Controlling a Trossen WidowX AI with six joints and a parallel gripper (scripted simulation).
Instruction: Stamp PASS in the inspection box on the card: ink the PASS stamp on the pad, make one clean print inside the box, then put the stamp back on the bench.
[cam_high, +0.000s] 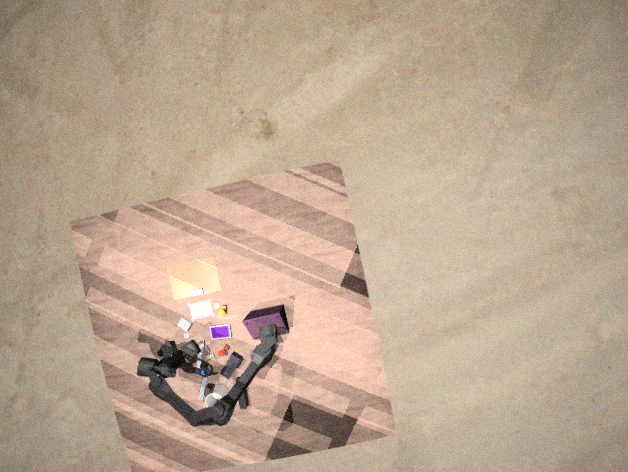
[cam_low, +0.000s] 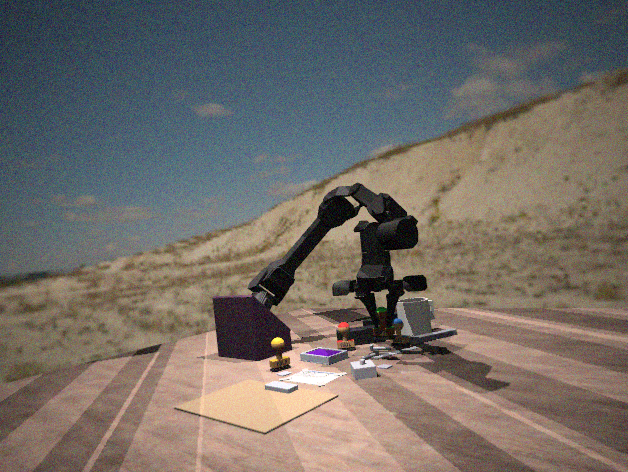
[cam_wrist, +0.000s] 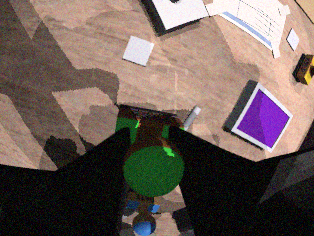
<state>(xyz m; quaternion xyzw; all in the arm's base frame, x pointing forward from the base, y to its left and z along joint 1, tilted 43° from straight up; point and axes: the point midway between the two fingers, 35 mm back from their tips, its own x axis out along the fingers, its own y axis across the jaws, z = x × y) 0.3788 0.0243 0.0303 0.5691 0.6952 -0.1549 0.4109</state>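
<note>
End effector (cam_wrist: 151, 135) grips green-knobbed stamp (cam_wrist: 152, 171) beside blue-knobbed stamp (cam_wrist: 144, 227).

Arm (cam_low: 299, 252): matte black throughout, built of boxy faceted links joined by rounded cylindrical joint housings, with a short drum-shaped housing at the wrist (cam_low: 397, 232). Gripper (cam_wrist: 152, 154): two broad, flat black fingers tapering to blunt tips. No markings, cables or screws can be made out.

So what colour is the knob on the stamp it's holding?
Green; the stamp's knob shows best in the wrist view, between the gripper's fingers.
</note>
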